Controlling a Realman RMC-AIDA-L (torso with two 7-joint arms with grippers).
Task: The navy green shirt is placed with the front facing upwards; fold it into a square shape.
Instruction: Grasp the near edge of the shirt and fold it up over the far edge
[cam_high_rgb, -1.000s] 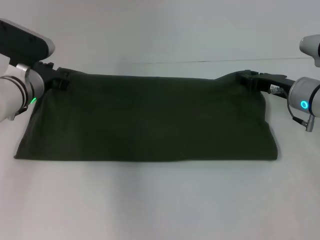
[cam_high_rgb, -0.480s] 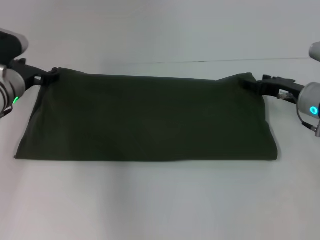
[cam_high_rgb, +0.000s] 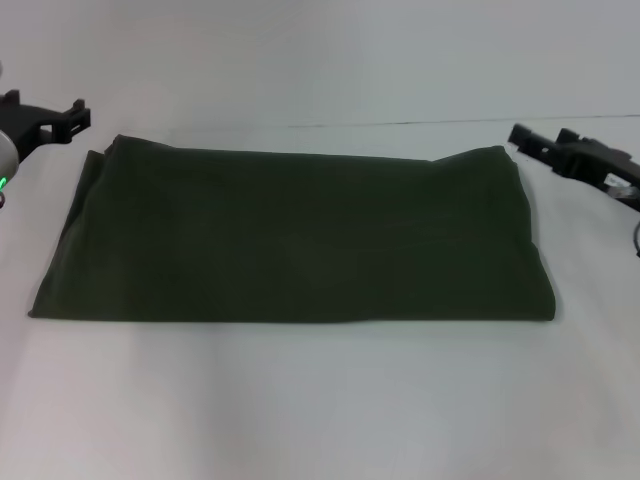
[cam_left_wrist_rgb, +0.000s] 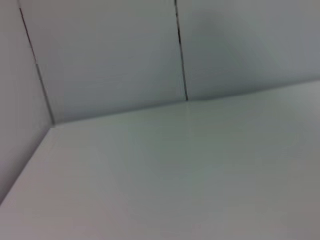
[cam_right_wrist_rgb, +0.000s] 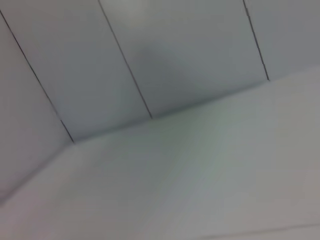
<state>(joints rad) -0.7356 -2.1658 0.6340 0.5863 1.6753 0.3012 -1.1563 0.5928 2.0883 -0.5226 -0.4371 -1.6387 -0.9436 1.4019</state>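
Shirt (cam_high_rgb: 295, 237) folded into wide rectangle, flat on counter (cam_high_rgb: 320, 400). Left gripper (cam_high_rgb: 62, 117) off shirt's far-left corner, right gripper (cam_high_rgb: 540, 147) off far-right corner; jaws empty, spread apart.

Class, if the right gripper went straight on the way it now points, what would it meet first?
Probably the far right corner of the shirt: the right gripper points inward just beside it, though its height above the table is unclear.

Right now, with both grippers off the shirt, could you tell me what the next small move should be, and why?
Probably bring the left gripper back to the left short edge of the navy green shirt to fold it across. The shirt lies flat on the table as a wide rectangle, not a square, and both the left and the right gripper hang clear of its far corners.
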